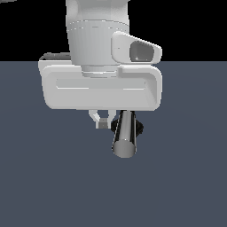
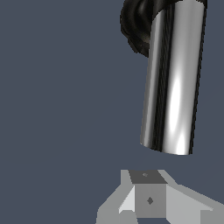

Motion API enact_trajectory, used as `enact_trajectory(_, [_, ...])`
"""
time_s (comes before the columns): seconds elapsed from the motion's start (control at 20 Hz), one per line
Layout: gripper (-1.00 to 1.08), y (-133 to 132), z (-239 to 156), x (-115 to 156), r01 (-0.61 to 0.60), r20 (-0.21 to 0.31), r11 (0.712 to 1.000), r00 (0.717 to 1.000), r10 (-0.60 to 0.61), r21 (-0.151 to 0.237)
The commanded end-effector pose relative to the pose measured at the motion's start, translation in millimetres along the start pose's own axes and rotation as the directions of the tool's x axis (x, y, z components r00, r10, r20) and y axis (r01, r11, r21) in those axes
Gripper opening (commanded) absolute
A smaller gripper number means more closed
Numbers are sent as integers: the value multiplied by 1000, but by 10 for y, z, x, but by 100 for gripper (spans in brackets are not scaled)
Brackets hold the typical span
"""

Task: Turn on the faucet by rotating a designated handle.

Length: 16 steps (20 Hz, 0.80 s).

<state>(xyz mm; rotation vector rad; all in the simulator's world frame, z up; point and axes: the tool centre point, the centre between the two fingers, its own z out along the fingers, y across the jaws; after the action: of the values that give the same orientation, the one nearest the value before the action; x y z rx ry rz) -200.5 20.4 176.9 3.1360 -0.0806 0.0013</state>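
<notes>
Handle [image 1: 124, 135] lies just beside the gripper [image 1: 103, 120], outside the jaws, on the exterior view's right. Faucet [image 1: 138, 127] base sits behind the handle. Jaws hang above the floor [image 1: 44, 177].

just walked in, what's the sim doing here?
A single Panda arm is working on a small faucet on the dark floor. Its tool hangs low beside the chrome handle, on the exterior view's left of it. The fingers look closed together with nothing between them. In the wrist view a gap shows between the fingertips and the handle's flat end, so contact isn't evident.
</notes>
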Motion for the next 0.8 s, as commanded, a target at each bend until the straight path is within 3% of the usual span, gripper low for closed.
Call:
enact_trajectory(0.0, [-100, -16, 164, 35, -3, 0, 1000, 1000, 3, 1])
enact_trajectory(0.75, [-100, -68, 700, 169, -11, 1, 1000, 1000, 11, 5])
